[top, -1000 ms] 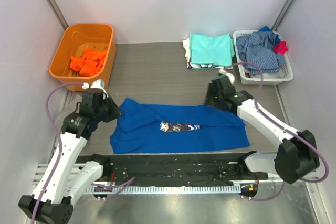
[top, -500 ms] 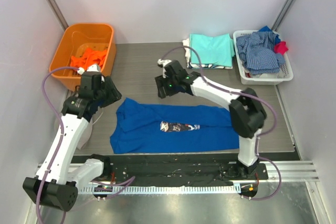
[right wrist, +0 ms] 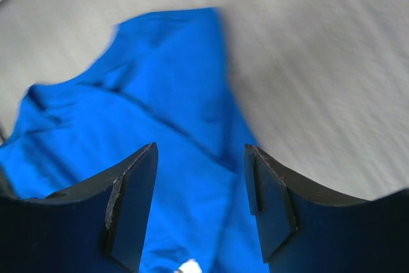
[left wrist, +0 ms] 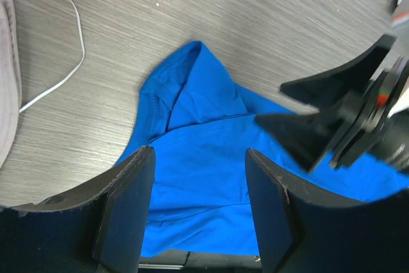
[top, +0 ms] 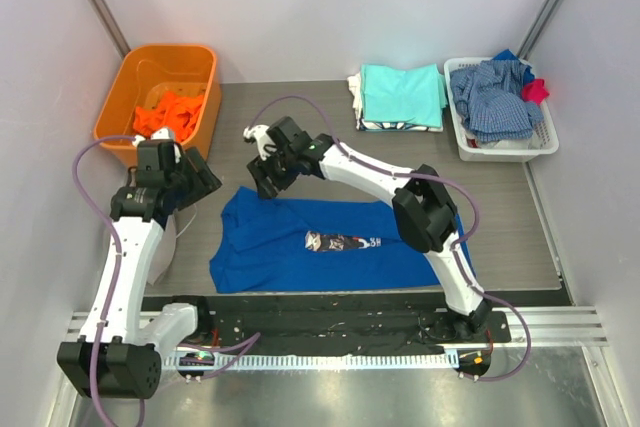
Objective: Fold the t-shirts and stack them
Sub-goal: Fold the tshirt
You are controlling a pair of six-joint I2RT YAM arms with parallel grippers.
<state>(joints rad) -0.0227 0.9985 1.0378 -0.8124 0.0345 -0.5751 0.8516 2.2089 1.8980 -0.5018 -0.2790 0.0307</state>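
Progress looks partial; an aqua t-shirt (top: 402,95) lies folded on a white t-shirt (top: 354,89) well beyond the right pincer (top: 262,185), off to its right, so the stack seems begun; the blue t-shirt (top: 340,242) lies flat on the table (top: 500,197) as a long band, print upward, apparently folded lengthwise only, with the crosswise folds and the move to the stack yet to do; what looks like an orange t-shirt (top: 168,115) waits crumpled in the orange bin (top: 118,97) behind the left pincer (top: 207,179).

Both pincers stand with jaws apart and nothing between them; each hovers over the left end of the blue t-shirt, the left at its outer corner, the right at its far edge. They are near each other and could crowd one another; a thin white cable (left wrist: 82,43) lies on the table near the left pincer; the white basket (top: 545,147) with the checked garment (top: 495,97) and red cloth (top: 537,89) sits well apart to the right, out of the way.
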